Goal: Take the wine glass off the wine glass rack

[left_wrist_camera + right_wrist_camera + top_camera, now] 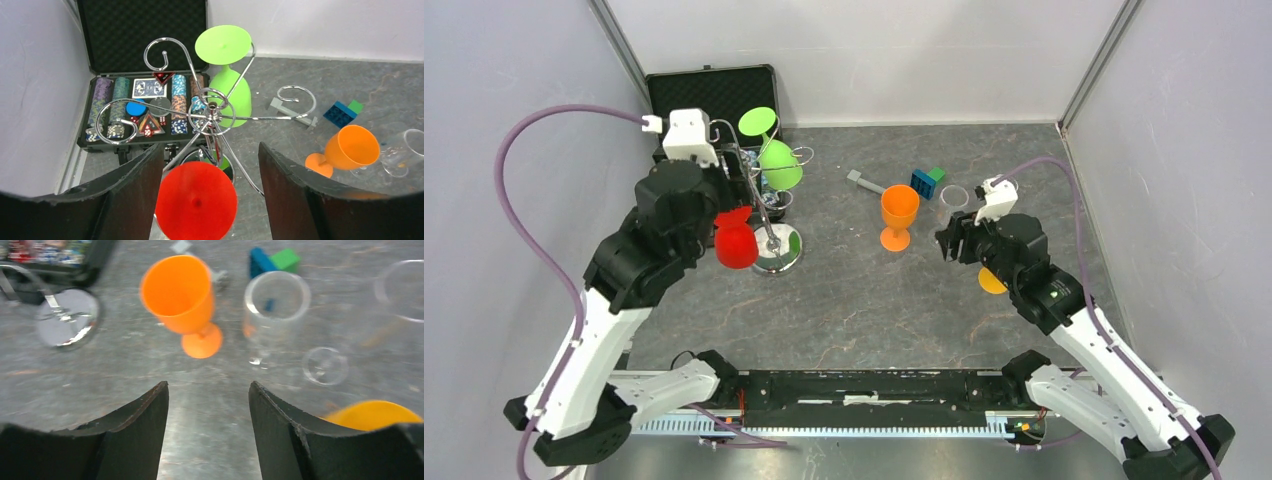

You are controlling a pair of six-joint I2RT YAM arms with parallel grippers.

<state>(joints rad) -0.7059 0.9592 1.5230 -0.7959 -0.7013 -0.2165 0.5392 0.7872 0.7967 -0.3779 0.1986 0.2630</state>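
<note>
Your left claw [210, 150] gapes wide around the red glass [196, 202] hanging on the rack [212, 107]; pinch the stem, then ease outward.

The table [854, 300] is a dark grey, mottled slab with pale walls on three sides. At its far left corner sits a black case [709, 95] with its lid up. Just in front of the case the rack [776, 258] stands on its shiny round base. Near the middle an orange glass [899, 212] stands upright on its foot. Behind it lies a grey piece [864, 182], and near that a blue block [923, 183] touches a green block [937, 174]. A clear glass [954, 197] stands just right of the orange one. An orange thing [990, 282] lies nearer, partly hidden by the right arm.
</note>
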